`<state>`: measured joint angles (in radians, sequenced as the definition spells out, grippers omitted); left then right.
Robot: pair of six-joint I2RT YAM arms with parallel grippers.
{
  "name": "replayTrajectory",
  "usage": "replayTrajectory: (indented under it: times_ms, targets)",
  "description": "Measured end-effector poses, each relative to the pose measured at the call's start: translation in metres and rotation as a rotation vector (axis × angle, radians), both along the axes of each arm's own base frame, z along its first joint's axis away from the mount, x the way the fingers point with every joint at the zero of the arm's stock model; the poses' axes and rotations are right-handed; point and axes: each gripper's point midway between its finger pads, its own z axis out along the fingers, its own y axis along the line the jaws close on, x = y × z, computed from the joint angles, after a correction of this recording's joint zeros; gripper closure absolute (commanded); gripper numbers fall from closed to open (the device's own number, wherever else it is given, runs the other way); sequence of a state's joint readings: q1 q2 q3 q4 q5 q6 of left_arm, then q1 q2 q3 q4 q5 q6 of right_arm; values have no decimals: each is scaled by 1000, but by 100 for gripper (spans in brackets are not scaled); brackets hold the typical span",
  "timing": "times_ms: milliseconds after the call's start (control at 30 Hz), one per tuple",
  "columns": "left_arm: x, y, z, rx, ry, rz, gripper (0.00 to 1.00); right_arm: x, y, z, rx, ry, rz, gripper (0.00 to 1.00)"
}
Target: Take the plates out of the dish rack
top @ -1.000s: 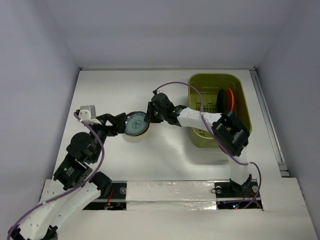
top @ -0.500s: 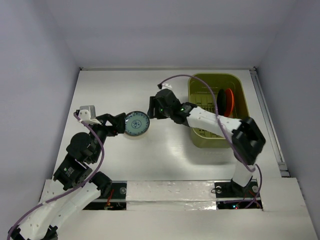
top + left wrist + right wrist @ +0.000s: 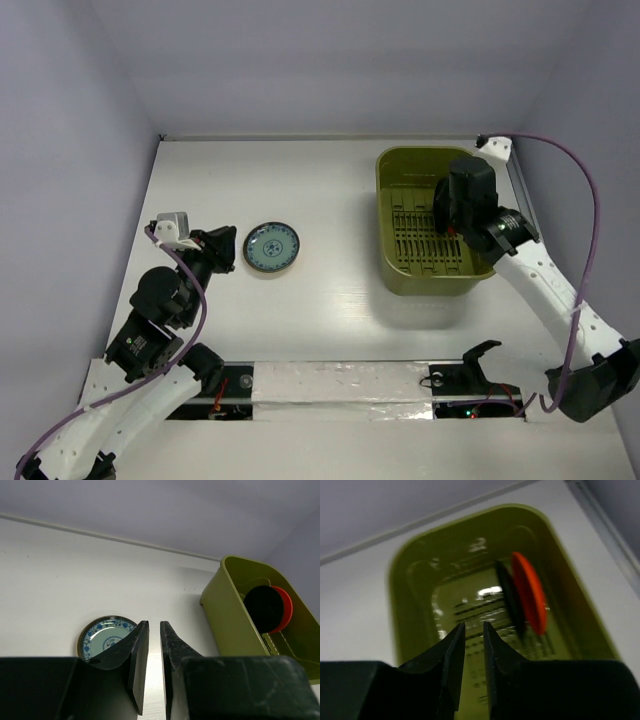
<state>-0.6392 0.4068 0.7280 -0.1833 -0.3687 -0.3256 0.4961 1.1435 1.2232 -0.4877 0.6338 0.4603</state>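
Note:
A pale blue-green patterned plate (image 3: 272,247) (image 3: 106,635) lies flat on the white table, left of centre. My left gripper (image 3: 228,243) (image 3: 154,625) sits just to its left, slightly open with nothing between its fingers. The olive-green dish rack (image 3: 395,255) (image 3: 231,615) (image 3: 410,575) stands at the right. Inside it, an orange-red plate (image 3: 528,599) (image 3: 285,607) stands on edge, with a dark-looking plate (image 3: 509,597) (image 3: 262,609) close in front of it. My right gripper (image 3: 450,212) (image 3: 474,626) hangs above the rack's slotted floor, left of those plates, slightly open and holding nothing.
White walls close off the table at the back and on both sides. A metal rail (image 3: 535,240) runs along the right edge, past the rack. The arm bases and a taped strip (image 3: 340,382) lie along the near edge.
My right arm has pulled away from the blue-green plate and swung right over the dish rack. The plate stays flat on the table. My left gripper has nearly shut and drawn back slightly.

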Motion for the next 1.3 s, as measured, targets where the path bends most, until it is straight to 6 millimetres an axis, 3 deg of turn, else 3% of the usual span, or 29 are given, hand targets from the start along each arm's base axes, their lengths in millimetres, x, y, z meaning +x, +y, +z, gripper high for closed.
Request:
replayTrajectory:
  times_ms: [100,267,467,767,967,1167,1300]
  targets:
    - [0,0,0,1,0,-1,78,4,-30,-25,-87,90,-74,59]
    - [0,0,0,2,-1,-3,61,21,-45,-79,-213,270,-98,59]
    - [0,-1,0,3,-1,-4,59,34,-66,-115,-297,402,-121,59]
    - [0,-1,0,3,-1,-8,59,52,-67,-129,-358,457,-99,65]
    - [-1,-2,0,2,-1,-10,59,58,-67,-138,-401,496,-81,86]
    - [-1,-2,0,3,-1,-14,59,60,-72,-124,-427,494,-87,92]
    - [-1,-3,0,3,-1,-17,59,58,-66,-98,-422,449,-70,95]
